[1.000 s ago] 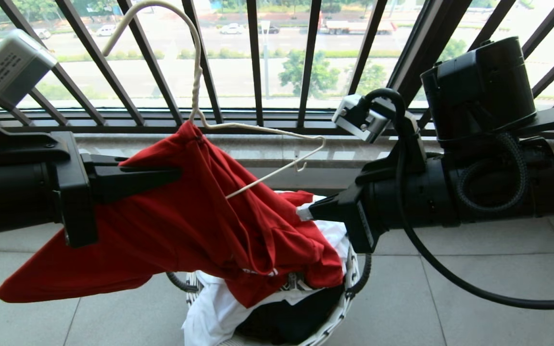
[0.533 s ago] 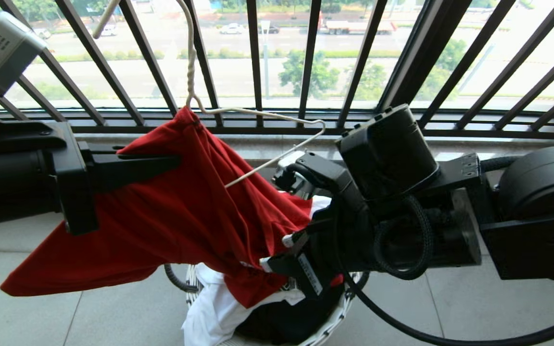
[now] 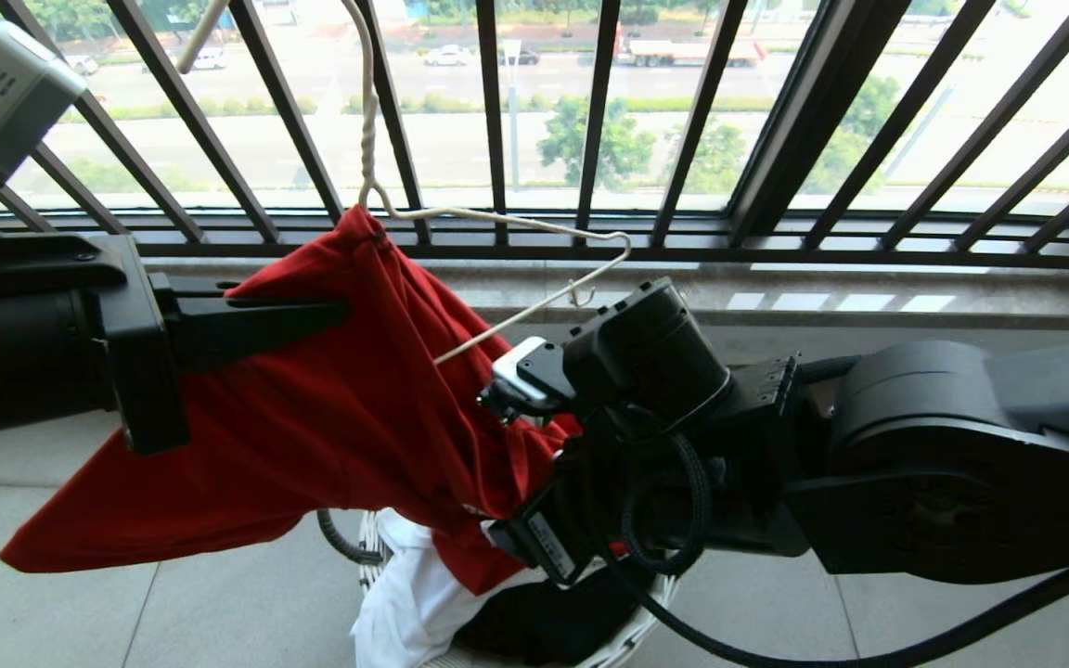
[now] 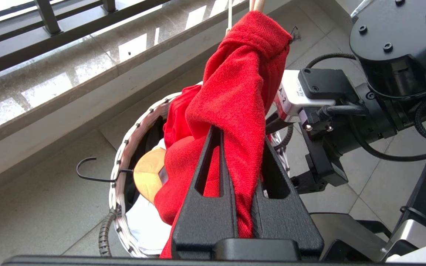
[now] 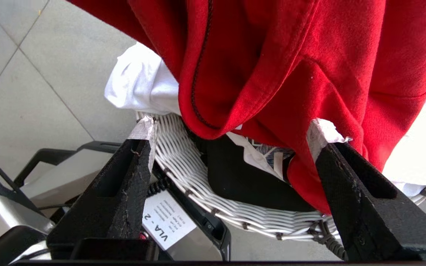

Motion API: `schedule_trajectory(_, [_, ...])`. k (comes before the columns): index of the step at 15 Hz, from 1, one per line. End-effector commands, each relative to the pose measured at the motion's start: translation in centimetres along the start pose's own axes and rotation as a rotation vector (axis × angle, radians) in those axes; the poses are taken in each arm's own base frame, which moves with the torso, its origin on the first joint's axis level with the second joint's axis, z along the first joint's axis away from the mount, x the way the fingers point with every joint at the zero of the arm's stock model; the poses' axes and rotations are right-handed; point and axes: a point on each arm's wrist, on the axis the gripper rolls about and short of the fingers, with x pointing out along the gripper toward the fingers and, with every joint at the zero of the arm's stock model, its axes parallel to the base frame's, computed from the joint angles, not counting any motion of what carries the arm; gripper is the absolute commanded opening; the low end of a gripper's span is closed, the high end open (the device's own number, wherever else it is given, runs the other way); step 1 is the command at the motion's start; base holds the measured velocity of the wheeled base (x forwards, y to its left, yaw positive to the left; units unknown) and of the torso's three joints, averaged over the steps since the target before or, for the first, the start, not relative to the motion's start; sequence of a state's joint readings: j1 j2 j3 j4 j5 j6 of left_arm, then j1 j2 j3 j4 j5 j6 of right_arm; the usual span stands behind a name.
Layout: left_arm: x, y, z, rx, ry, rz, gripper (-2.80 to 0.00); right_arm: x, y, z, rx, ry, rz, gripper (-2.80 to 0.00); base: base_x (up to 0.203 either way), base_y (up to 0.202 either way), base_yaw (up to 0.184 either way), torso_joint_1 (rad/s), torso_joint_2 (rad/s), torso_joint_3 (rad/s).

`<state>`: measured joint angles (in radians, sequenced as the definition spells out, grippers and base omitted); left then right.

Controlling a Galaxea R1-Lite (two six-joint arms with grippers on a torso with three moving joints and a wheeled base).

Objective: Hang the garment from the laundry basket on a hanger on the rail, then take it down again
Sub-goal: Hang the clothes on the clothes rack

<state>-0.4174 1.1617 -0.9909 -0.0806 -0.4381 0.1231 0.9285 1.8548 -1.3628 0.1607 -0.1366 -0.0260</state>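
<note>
Balustrade of black vertical bars [image 3: 497, 121] fills the background, so everything below is placed relative to the small round white woven laundry basket [image 3: 646, 612] on the pale tiled floor [image 3: 915, 631].

Right arm reaches in low and level from the right side of the basket, its wrist bent down, so the right gripper [image 5: 231, 129] sits just over the basket's rim with jaws spread wide apart. Folds of cloth hang between them, nothing pinched.

Left arm comes in level, above and to the left of the basket. The left gripper [image 4: 240, 147] has its jaws clamped together on a bunched fold of the bright red short-sleeved T-shirt [image 3: 312, 417].

That red shirt hangs up over the basket, top end gathered at the neck of the thin cream-white wire hanger [image 3: 497, 232], lower end drooping onto the laundry inside. The hanger's right shoulder is bare.

In the basket: a white T-shirt [image 3: 405, 603] spilling over the left rim and a black one [image 5: 235, 177] under it.
</note>
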Motion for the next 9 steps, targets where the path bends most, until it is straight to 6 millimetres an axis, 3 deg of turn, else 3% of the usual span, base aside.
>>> schedule_trajectory(1, [-0.1, 0.0, 0.0, 0.002, -0.003, -0.002, -2.80, 1.0, 0.0, -0.1, 0.003, 0.001, -0.022, 0.00, 0.000, 0.000, 0.000, 0.000, 0.00, 0.000])
schedule_trajectory(9, [-0.2, -0.1, 0.1, 0.004, -0.007, -0.003, -2.80, 1.7, -1.1, 0.3, 0.020, -0.038, -0.158, 0.00, 0.000, 0.000, 0.000, 0.000, 0.00, 0.000])
